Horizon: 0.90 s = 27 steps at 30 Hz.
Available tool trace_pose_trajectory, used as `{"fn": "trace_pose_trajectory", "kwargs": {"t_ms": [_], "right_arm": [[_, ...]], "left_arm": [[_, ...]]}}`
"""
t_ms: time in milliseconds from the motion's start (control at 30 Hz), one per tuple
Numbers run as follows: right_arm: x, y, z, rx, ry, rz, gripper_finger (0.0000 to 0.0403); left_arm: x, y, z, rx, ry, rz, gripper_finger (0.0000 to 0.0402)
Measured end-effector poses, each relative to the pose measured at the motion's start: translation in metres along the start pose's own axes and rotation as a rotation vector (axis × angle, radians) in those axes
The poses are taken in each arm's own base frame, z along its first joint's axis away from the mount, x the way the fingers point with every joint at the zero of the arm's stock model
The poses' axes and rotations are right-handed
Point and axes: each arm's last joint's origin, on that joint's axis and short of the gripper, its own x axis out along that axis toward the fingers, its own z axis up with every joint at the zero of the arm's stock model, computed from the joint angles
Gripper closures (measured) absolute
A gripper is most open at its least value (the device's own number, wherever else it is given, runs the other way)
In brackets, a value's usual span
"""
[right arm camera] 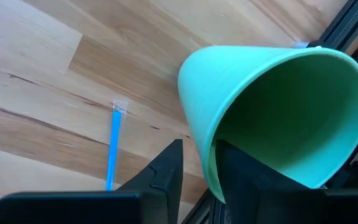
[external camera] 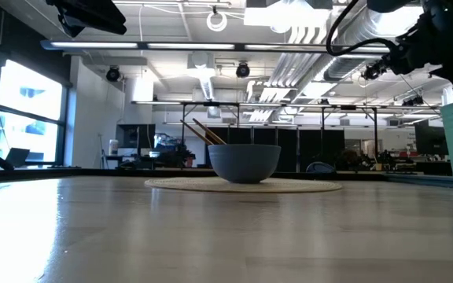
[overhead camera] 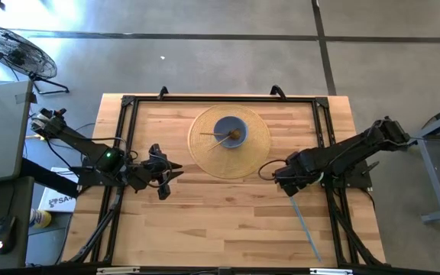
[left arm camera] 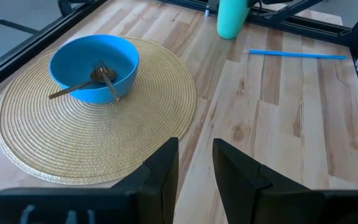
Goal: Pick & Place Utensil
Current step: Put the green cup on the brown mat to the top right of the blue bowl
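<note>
Resting position, bowl: the blue bowl (overhead camera: 230, 132) sits at the centre of the round woven mat (overhead camera: 255, 153), on the far middle part of the wooden table (overhead camera: 205, 221).
Utensils: two brown utensils (left arm camera: 102, 73), one with a rounded spoon-like head, lie inside the bowl with their handles leaning over its rim.
Straw: a thin blue straw (overhead camera: 305, 227) lies flat on the table at the near right, well apart from the mat.
Cup: a green cup (right arm camera: 272, 112) stands at the right side of the table, beside the dark frame rail; the high view hides it under the right arm.
Right gripper: the right gripper (right arm camera: 199, 163) is at the cup's rim, one finger outside the wall and one inside, not yet closed onto the wall.
Left gripper: the left gripper (overhead camera: 166, 174) hangs above the table left of the mat, pointing toward it; its fingers (left arm camera: 165, 167) are parted with a narrow gap and nothing is between them.
Surroundings: a floor fan (overhead camera: 15, 50) stands beyond the far left corner of the table.
</note>
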Motion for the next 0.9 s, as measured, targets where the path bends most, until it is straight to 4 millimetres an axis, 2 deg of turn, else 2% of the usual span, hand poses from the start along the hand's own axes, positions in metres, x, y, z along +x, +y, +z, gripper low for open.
{"fn": "trace_pose_trajectory", "kwargs": {"t_ms": [500,900], "right_arm": [[0.0000,0.0028,0.0008,-0.067,-0.010,0.029,0.0388],[-0.0004,0.0055,0.0067,-0.128,-0.020,0.072,0.0393]], "left_arm": [[0.0000,0.0000,0.0000,0.000,0.000,0.000,0.0305],[-0.0001,0.0001,0.0001,0.000,-0.002,0.003,0.0305]]}}
